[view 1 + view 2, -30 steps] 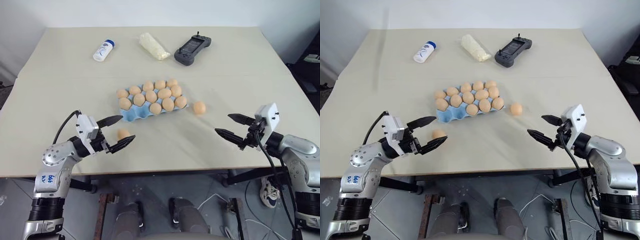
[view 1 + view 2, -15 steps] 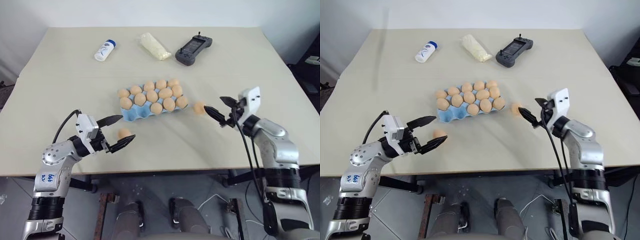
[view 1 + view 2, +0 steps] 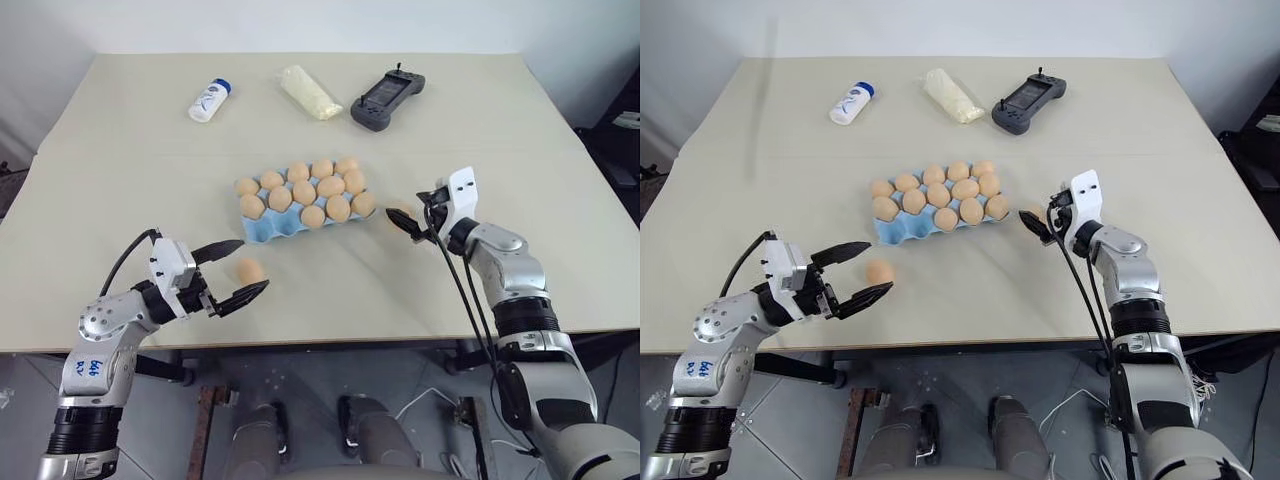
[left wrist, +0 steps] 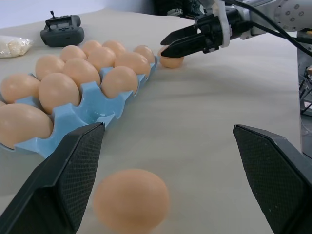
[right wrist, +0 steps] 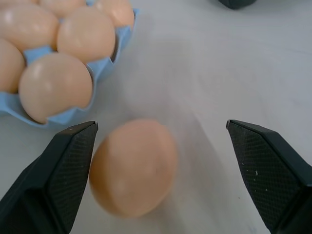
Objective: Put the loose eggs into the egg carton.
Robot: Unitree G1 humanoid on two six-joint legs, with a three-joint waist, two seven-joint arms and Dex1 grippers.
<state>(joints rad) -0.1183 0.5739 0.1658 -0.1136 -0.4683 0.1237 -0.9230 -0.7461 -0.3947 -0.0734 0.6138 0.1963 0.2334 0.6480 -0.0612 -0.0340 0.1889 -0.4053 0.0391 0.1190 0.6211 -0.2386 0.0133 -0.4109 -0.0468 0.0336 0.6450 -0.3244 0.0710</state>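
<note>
Eggs fill most of the egg carton (image 3: 262, 229), a light blue tray that sits near the middle of the desk (image 3: 130, 170). Two cups at the near left corner of the tray look bare, as the left wrist view shows.

Two loose eggs lie on the desk. One loose egg (image 3: 249, 270) is just in front of the carton's near left corner. The left gripper (image 3: 231, 270) is at this egg with its two black fingers spread wide, one finger on each side of it. The fingers do not touch the egg (there is a clear gap on both sides in the left wrist view).

The other loose egg (image 5: 133, 166) lies just beside the right end of the carton, close to it but not touching. The right gripper (image 3: 1037, 222) is at this egg, and its fingers are spread wide too. In the right wrist view the egg sits between the two fingers, nearer to one of them. It is hard to tell if that finger touches the egg.

At the far side of the desk lie a white bottle (image 3: 209, 100) with a blue cap, a clear bag (image 3: 308, 92) with something pale in it, and a dark handheld controller (image 3: 386, 98)
</note>
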